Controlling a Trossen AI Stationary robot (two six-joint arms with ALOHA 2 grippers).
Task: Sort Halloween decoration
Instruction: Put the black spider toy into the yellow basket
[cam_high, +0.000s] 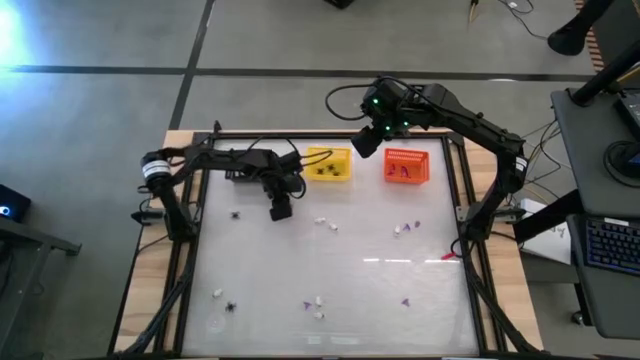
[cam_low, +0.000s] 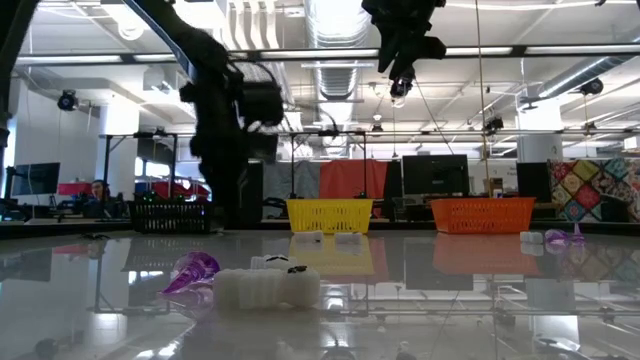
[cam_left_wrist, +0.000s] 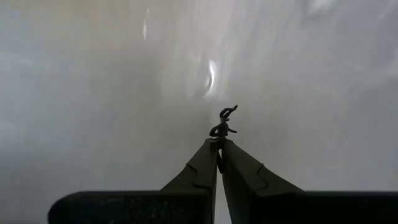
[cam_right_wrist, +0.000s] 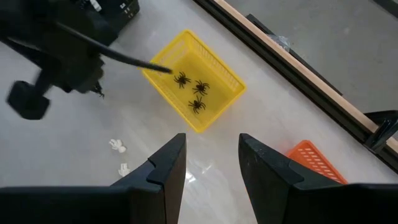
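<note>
My left gripper points down over the table's far left part and is shut on a tiny black spider. My right gripper hangs open and high above the far middle, holding nothing. Below it stands the yellow basket with three black spiders in it. The orange basket, to the right of the yellow one, holds purple bits. A black basket stands at the far left. Loose spiders, white bits and purple bits lie scattered on the table. My left gripper pinches the spider by its near end between the very tips of its two fingers. The fingers come from above, pointing steeply down. The rest of the spider sticks out past the fingertips. Whether it is clear of the table I cannot tell.
More trinkets lie near the front edge: a spider, white bits and a purple bit. A black frame runs around the table top. In the low view a purple bit and a white bit lie close to the camera.
</note>
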